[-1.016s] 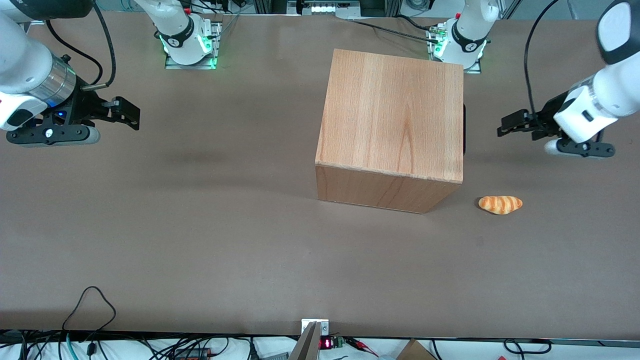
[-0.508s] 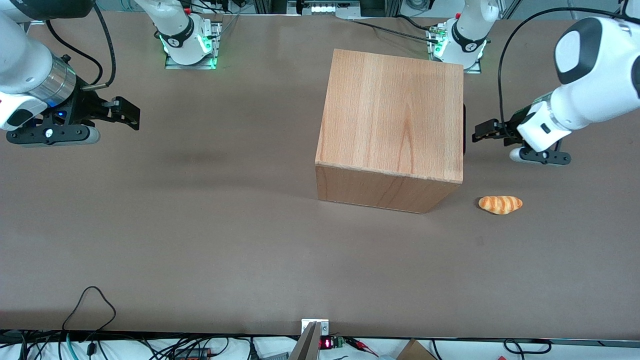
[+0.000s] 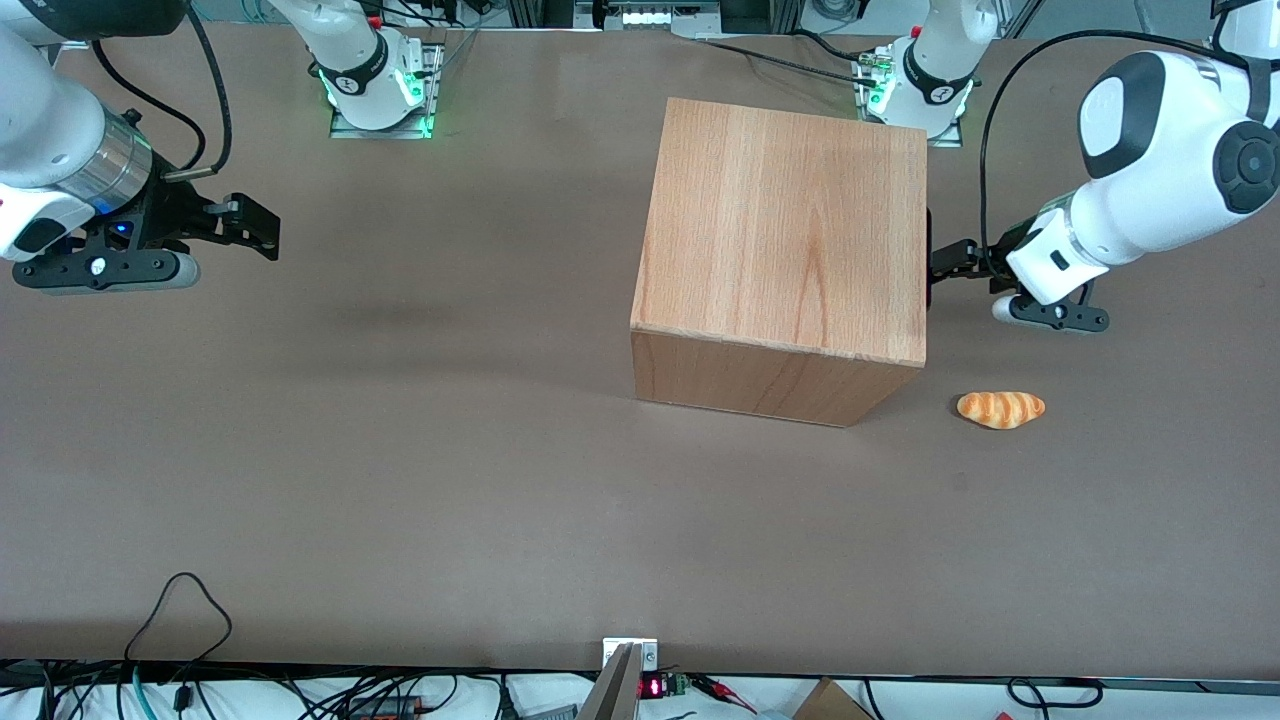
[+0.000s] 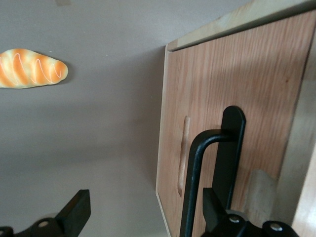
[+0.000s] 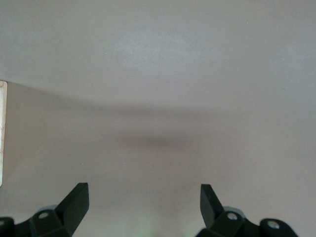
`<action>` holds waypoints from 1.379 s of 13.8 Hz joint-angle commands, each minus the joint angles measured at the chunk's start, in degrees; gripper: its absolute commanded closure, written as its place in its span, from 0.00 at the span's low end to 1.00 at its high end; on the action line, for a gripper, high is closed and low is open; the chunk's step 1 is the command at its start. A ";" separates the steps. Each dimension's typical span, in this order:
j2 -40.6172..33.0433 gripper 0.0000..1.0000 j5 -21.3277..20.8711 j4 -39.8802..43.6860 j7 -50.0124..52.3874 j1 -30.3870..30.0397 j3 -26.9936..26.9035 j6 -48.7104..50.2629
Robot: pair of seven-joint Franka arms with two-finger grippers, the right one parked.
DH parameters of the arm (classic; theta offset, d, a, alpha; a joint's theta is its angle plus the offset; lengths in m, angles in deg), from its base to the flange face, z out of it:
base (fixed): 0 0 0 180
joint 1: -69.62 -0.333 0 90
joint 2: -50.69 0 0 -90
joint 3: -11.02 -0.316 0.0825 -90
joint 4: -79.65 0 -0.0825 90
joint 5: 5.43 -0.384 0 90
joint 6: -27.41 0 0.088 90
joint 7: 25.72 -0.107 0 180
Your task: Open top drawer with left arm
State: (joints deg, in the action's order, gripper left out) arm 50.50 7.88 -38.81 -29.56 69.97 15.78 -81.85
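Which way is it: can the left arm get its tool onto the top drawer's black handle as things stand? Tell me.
Probably yes. The open tool is already at the black handle of the top drawer, nothing between; the bread lies nearer the front camera, clear.

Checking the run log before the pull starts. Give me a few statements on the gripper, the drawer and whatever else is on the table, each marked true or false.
1. The gripper is open, right at the black bar handle of the top drawer. True.
2. The top drawer is already pulled well out of the cabinet. False: its front sits flush with the cabinet.
3. A bread roll lies on the table, nearer the front camera than the gripper. True.
4. The bread roll sits on top of the cabinet. False: it lies on the table beside it.
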 commanded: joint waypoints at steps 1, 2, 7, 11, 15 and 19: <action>-0.95 0.00 1.37 -2.12 -1.87 -0.17 0.42 -1.83; -0.87 0.00 1.37 -2.30 -1.96 -0.26 0.42 -1.92; -0.08 0.00 1.29 -2.39 -3.98 -0.78 0.33 -2.36; -0.08 0.00 0.41 -2.39 -5.30 -2.63 0.24 -2.28; 0.01 0.00 -1.69 -2.30 -5.56 -4.82 0.15 -2.28; 0.45 0.00 -2.49 -2.04 -5.56 -7.19 0.07 -2.28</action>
State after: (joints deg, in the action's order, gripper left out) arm 50.67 7.16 -40.73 -34.04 64.28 15.60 -83.40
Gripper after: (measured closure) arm 0.000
